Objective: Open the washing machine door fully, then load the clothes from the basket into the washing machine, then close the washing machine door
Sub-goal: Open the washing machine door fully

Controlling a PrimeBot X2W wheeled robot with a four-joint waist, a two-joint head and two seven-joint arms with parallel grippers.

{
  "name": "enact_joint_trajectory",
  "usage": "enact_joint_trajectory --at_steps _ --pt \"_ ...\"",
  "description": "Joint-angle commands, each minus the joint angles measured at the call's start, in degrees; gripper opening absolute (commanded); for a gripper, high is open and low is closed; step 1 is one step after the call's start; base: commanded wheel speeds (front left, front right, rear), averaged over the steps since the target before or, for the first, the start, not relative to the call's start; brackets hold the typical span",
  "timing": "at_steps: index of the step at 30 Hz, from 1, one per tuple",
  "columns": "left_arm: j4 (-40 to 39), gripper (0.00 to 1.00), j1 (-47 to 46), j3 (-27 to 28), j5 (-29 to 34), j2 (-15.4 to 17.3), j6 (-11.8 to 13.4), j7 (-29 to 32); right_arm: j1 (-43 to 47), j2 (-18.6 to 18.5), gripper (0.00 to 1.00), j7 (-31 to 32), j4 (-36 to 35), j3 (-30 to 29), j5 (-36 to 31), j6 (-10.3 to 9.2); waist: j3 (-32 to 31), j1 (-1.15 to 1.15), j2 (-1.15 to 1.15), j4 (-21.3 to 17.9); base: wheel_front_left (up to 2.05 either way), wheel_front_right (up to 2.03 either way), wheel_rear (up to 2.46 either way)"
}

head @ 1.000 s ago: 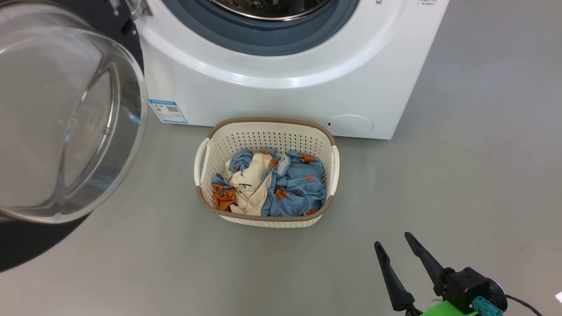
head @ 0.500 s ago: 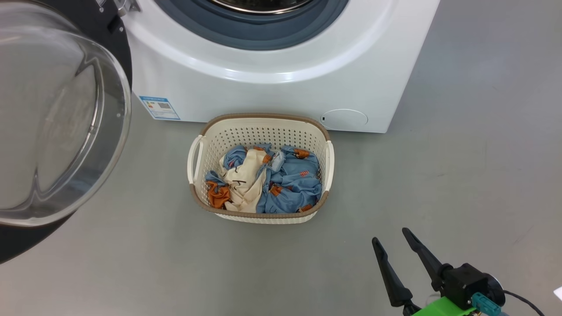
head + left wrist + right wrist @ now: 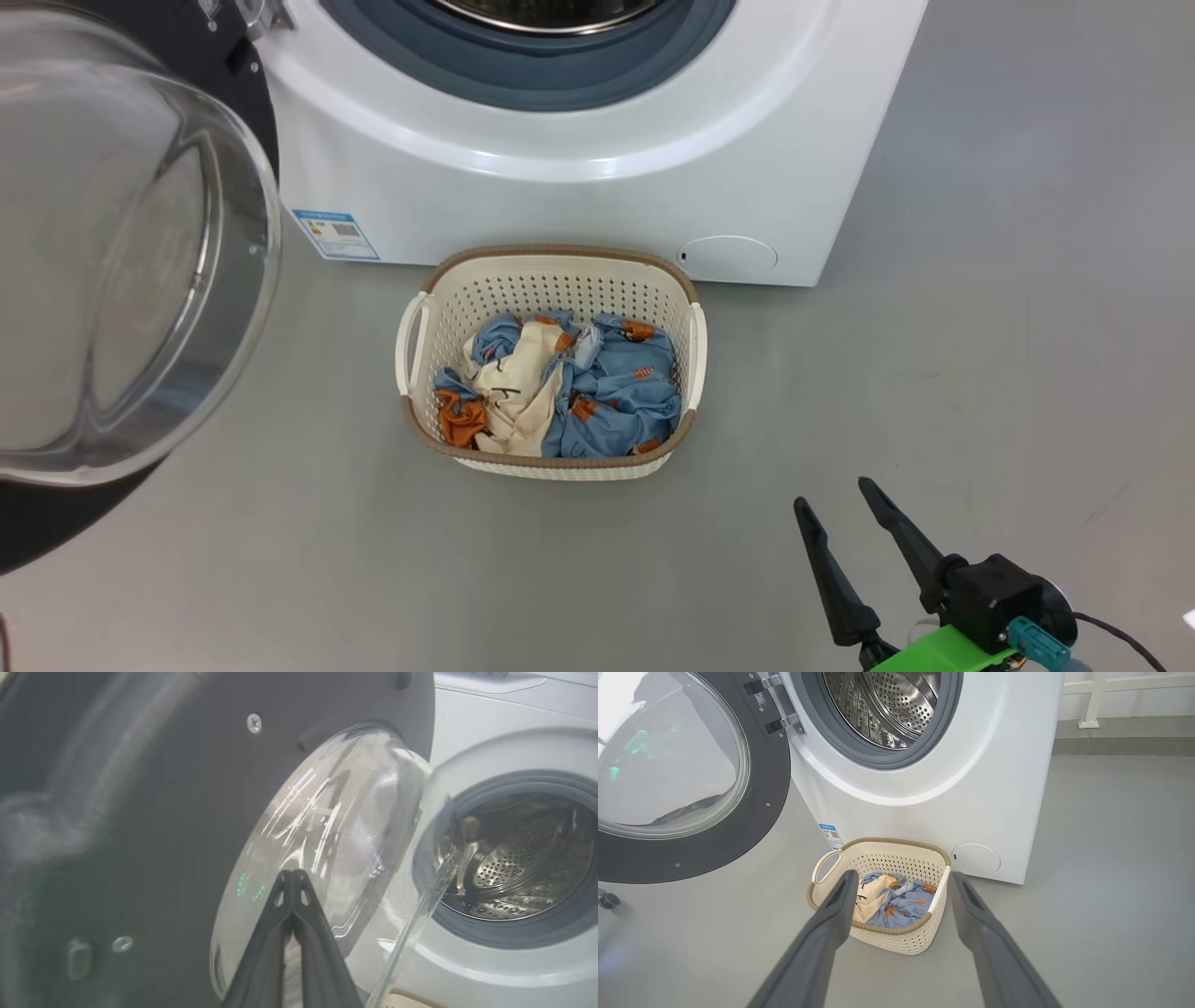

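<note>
The right claw (image 3: pixel 833 495) hangs low over the grey floor (image 3: pixel 980 373) with its two dark fingers spread wide and nothing between them, pointing toward the basket but well apart from it. The left claw (image 3: pixel 292 873) has its fingers pressed together, their tips in front of the door's bulging glass. Whether they touch the glass cannot be told.

The washing machine (image 3: pixel 579 215) stands white and boxy ahead, its mouth uncovered, with the grey gasket (image 3: pixel 560 84) ringing the steel drum (image 3: pixel 887 704). The washing machine door (image 3: pixel 752 840) is swung out on the robot's left, hinged at the machine's left edge, its black rim and clear bowl facing out over the floor.

The basket (image 3: pixel 560 254) sits on the floor just in front of the machine's lower panel, below the opening. The clothes (image 3: pixel 607 401) lie crumpled inside it: blue printed fabric on the right, a cream piece in the middle, an orange-brown piece at the left corner.

A round flap (image 3: pixel 726 255) is set low on the machine just beyond the basket's right end, and a blue label sticker (image 3: pixel 334 233) is at the lower left corner.
</note>
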Motion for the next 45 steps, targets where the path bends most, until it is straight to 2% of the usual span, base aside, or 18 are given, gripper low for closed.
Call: enact_joint_trajectory --at_steps 1,3,8,16,26,28,29,31,32,45 --pt "-2.3 0.0 1.3 2.1 0.6 2.4 0.1 -0.3 -1.0 0.1 1.0 -0.7 -1.3 1.4 0.5 0.16 -0.3 0.0 0.0 0.2 0.0 0.0 0.0" --pt "-3.3 0.0 2.0 2.3 0.9 1.9 0.1 -0.3 -0.9 0.1 1.0 -0.7 -1.3 1.4 0.5 0.16 -0.3 0.0 0.0 0.2 0.0 0.0 0.0" --pt "-10.5 0.0 4.9 -1.4 1.0 -0.3 0.1 -0.3 -1.0 0.1 1.0 -0.7 -1.3 1.4 0.8 0.16 -1.3 0.0 0.0 0.1 0.0 0.0 0.0" --pt "-15.0 0.0 7.7 -3.2 1.0 -2.1 0.1 -0.3 -0.6 0.1 1.0 -0.7 -1.4 1.4 1.1 0.16 -1.9 0.0 0.0 -0.1 0.0 0.0 0.0" --pt "-18.4 0.0 10.6 -8.8 1.8 -2.2 0.1 -0.3 -0.8 0.1 1.0 -0.7 -1.4 1.5 1.5 0.16 -2.5 0.0 0.0 -0.7 0.0 0.0 0.0" --pt "-18.9 0.37 11.1 -9.6 1.9 -2.1 0.1 -0.3 -0.7 0.1 1.0 -0.7 -1.6 1.5 1.5 0.16 -2.8 0.0 0.0 -1.0 0.0 0.0 0.0" --pt "-19.1 0.47 11.4 -9.9 2.0 -2.1 0.1 -0.3 -0.6 0.1 1.0 -0.7 -1.7 1.5 1.5 0.16 -3.0 0.0 0.0 -1.3 0.0 0.0 0.0" --pt "-19.6 0.87 12.1 -10.6 2.4 -2.0 0.1 -0.3 -0.3 0.1 1.0 -0.7 -2.1 1.6 1.6 0.16 -3.4 0.0 0.0 -1.8 0.0 0.0 0.0" --pt "-19.9 1.0 12.5 -11.1 2.4 -2.0 0.1 -0.3 -0.1 0.1 1.0 -0.7 -2.3 1.6 1.6 0.16 -3.6 0.0 0.0 -2.1 0.0 0.0 0.0" --pt "-21.0 1.0 17.1 -17.2 3.1 -1.4 0.1 -0.3 2.9 0.1 1.0 -0.7 -5.2 0.8 1.8 0.16 -7.2 0.0 0.0 -6.6 0.0 0.0 0.0"
